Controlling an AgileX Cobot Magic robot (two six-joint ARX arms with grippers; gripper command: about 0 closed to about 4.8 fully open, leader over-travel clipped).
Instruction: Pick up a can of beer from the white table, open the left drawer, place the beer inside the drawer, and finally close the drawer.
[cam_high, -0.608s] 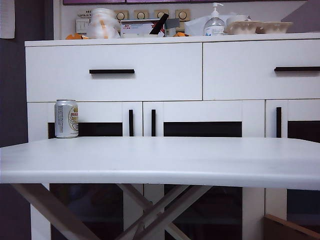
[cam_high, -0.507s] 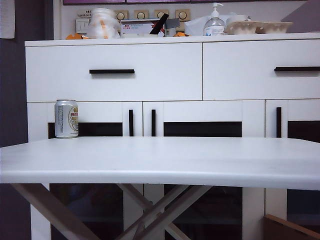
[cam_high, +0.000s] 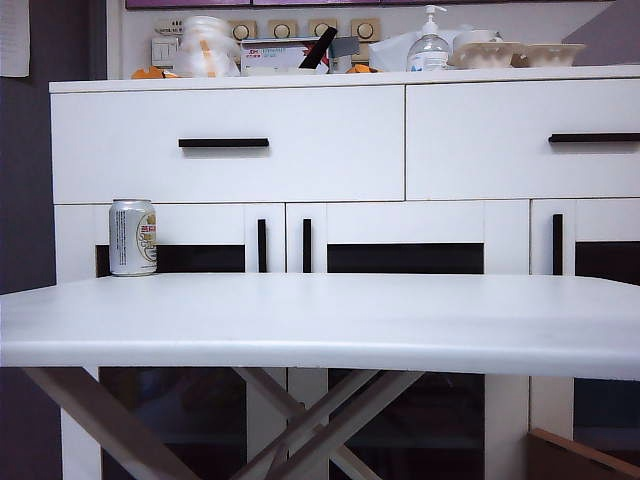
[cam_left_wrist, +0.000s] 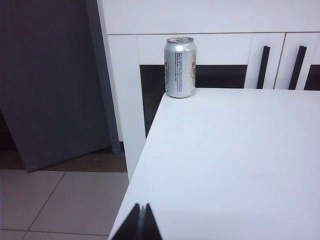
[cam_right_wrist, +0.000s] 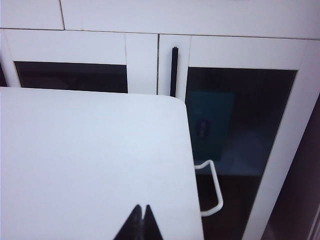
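The can of beer (cam_high: 133, 237) (cam_left_wrist: 180, 67), silver with a white-and-gold label, stands upright at the far left corner of the white table (cam_high: 320, 320) (cam_left_wrist: 225, 160). Behind the table the left drawer (cam_high: 228, 143) is closed, with its black bar handle (cam_high: 223, 143) showing. My left gripper (cam_left_wrist: 141, 206) is shut and empty, low over the table's near left edge, far from the can. My right gripper (cam_right_wrist: 142, 207) is shut and empty over the near right part of the white table (cam_right_wrist: 95, 165). Neither arm shows in the exterior view.
A second closed drawer (cam_high: 522, 138) sits to the right of the left drawer. Dark-glass doors (cam_high: 405, 258) with vertical black handles fill the cabinet below. On the cabinet top stand a pump bottle (cam_high: 429, 46), bowls (cam_high: 515, 54) and other clutter. Crossed legs (cam_high: 300, 420) hold the table.
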